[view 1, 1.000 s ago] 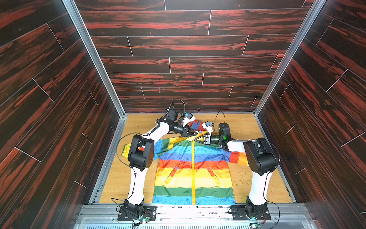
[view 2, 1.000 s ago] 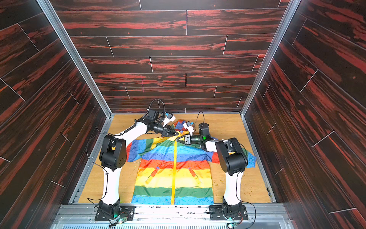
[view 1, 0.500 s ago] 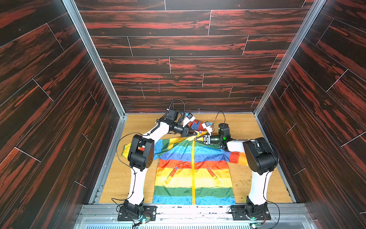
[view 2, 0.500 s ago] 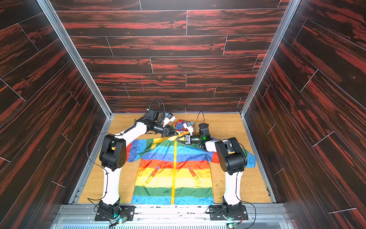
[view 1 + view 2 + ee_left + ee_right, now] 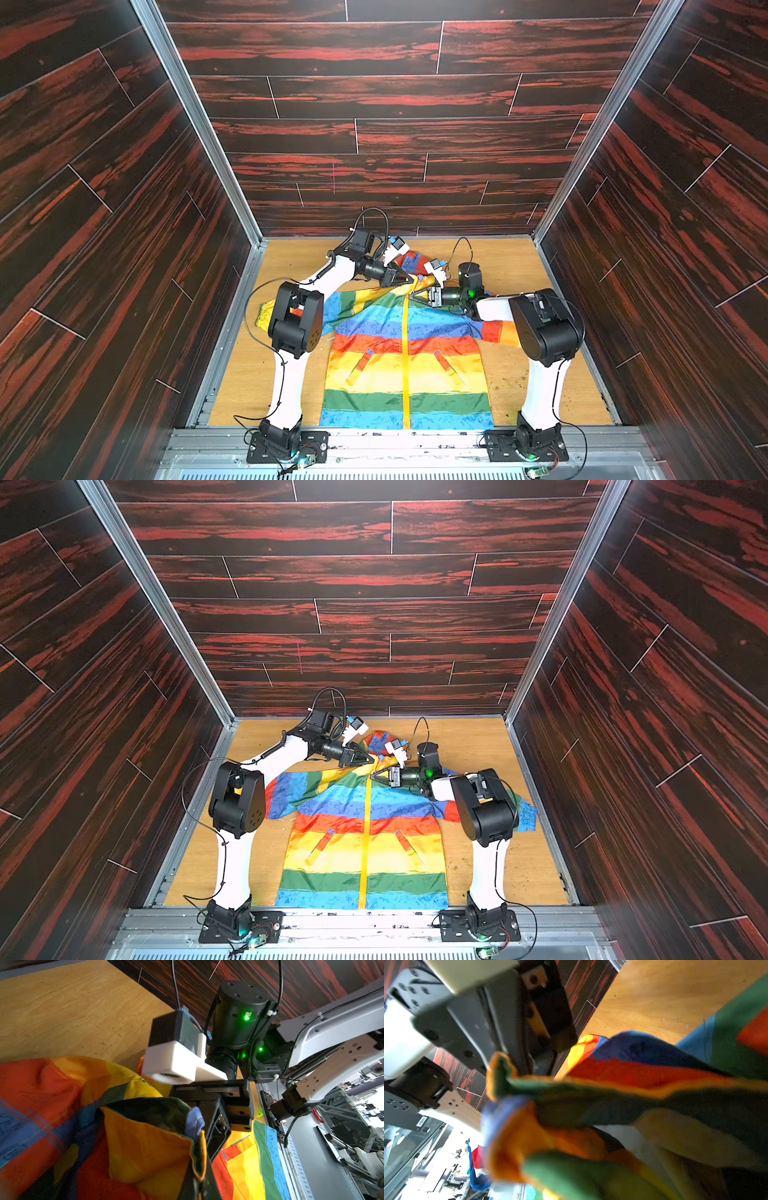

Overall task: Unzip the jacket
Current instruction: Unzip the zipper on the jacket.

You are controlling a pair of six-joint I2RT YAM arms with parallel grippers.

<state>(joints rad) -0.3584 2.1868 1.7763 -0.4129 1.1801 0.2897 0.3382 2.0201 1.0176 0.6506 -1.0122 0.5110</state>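
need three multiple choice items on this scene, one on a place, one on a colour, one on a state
1. The hood of the jacket points toward: A the robot bases B the back wall C the right wall
2. The zipper is: A black B white C yellow
3. The jacket front is: A zipped shut B half open C fully open

Answers: B, the hood lies at the far end; C, a yellow strip runs down the front; A, both front panels meet along the whole zipper.
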